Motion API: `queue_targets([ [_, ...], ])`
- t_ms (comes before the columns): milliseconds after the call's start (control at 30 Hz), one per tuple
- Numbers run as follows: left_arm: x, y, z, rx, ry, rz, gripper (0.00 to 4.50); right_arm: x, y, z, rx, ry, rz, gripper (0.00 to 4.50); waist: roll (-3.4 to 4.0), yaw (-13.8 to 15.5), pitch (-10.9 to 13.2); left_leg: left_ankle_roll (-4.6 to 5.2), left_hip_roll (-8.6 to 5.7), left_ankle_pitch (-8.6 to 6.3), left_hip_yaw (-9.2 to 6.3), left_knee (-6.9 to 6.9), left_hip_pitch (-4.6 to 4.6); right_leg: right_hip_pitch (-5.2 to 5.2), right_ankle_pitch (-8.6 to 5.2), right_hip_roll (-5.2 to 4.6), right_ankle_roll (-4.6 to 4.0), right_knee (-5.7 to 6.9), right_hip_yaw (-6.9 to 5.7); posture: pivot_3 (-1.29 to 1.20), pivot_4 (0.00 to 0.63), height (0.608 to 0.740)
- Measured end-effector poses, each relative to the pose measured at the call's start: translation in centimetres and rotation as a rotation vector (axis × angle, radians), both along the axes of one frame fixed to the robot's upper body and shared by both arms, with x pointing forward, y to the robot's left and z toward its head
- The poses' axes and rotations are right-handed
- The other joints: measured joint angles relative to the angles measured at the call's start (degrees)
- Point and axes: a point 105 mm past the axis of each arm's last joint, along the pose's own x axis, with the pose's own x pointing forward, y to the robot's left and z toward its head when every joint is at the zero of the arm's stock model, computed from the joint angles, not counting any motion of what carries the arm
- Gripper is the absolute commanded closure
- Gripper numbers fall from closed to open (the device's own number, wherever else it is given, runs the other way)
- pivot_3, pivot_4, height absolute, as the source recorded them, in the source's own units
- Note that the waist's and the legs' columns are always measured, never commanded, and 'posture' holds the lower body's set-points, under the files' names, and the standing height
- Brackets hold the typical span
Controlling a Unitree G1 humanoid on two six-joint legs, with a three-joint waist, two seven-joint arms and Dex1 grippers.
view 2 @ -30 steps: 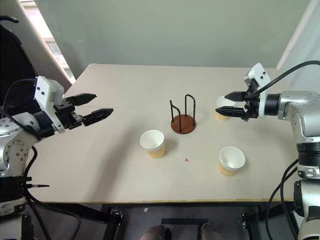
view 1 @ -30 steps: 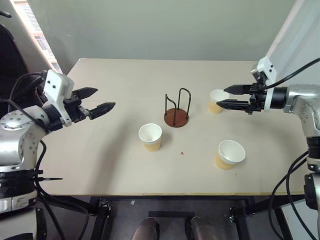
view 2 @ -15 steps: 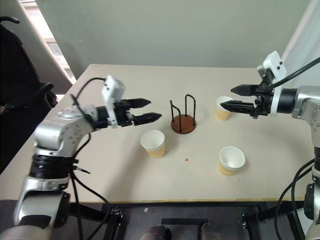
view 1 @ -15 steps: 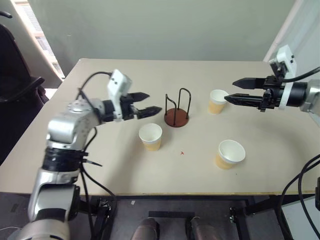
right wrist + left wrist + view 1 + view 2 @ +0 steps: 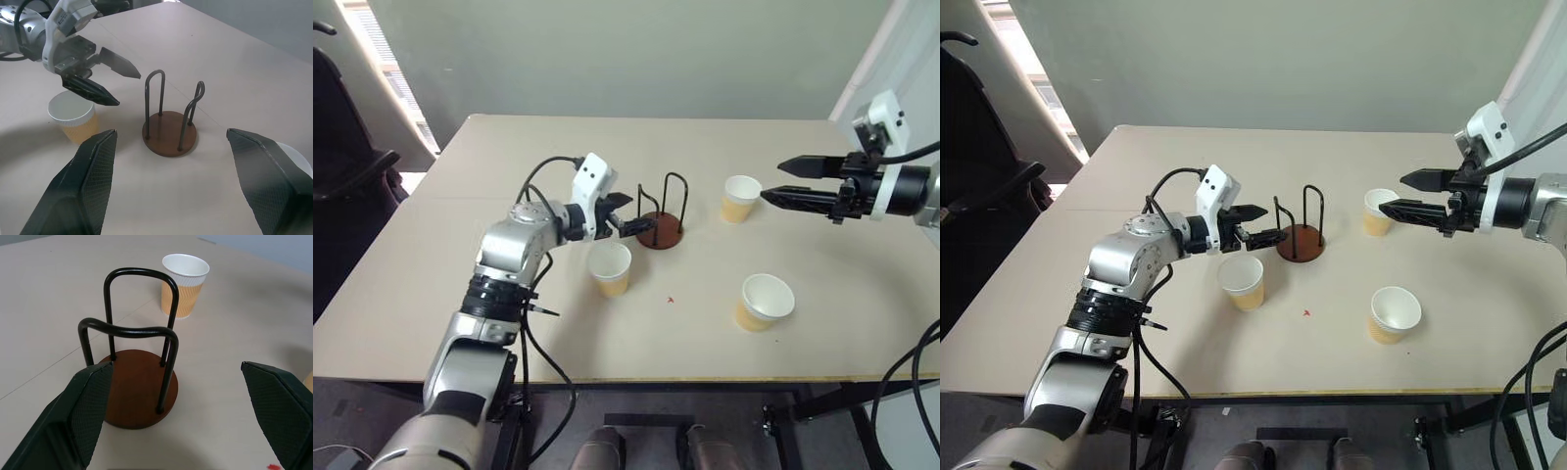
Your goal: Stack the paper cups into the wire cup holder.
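The wire cup holder (image 5: pixel 660 216), a round reddish-brown disc base carrying two upright black wire loops, stands empty on the pale beige table (image 5: pixel 509 323) right at the tips of the left tool (image 5: pixel 633 213), whose two black fingers (image 5: pixel 90 404) are spread wide with nothing between them; in the left wrist view the nearer loop rises just past one finger. Directly below that tool sits the nearest of the three tan-yellow paper cups with white rolled rims (image 5: pixel 609 268), upright and apart from the fingers. A second cup (image 5: pixel 740 199) stands upright beyond the holder from the left tool and just beside the tip of the right tool (image 5: pixel 781 182), not touching it. The third cup (image 5: pixel 764 303) stands well below the right tool, toward the table's near edge. The left arm reaches in from the near left with its elbow bent, its tool pointing across toward the holder and tipped slightly down. The right arm comes in from the right edge, held above the table, its tool pointing left, fingers likewise spread and empty.
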Motion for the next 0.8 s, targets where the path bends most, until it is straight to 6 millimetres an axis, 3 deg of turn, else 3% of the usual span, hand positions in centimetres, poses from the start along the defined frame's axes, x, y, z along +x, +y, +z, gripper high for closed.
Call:
queue_targets([
  [600, 1.1, -2.4, -0.7, 0.047, 0.008, -0.061, 0.00, 0.0, -0.1, 0.0, -0.007, -0.005, -0.019, 0.80, 0.00, 0.5, 0.0, 0.08, -0.02, -0.04, 0.06, 0.22, -0.16, 0.18, 0.08, -0.03, 0.29, -0.54, 0.05, 0.00, 0.150, 0.740],
  [800, 1.0, -4.3, -0.9, 0.069, 0.005, -0.117, 0.00, -0.2, -0.2, -0.2, -0.015, -0.005, -0.023, 0.80, 0.00, 0.7, 0.0, 0.30, -0.03, -0.16, 0.07, 0.38, -0.21, 0.21, 0.13, -0.04, 0.37, -0.54, 0.07, 0.00, 0.150, 0.740],
])
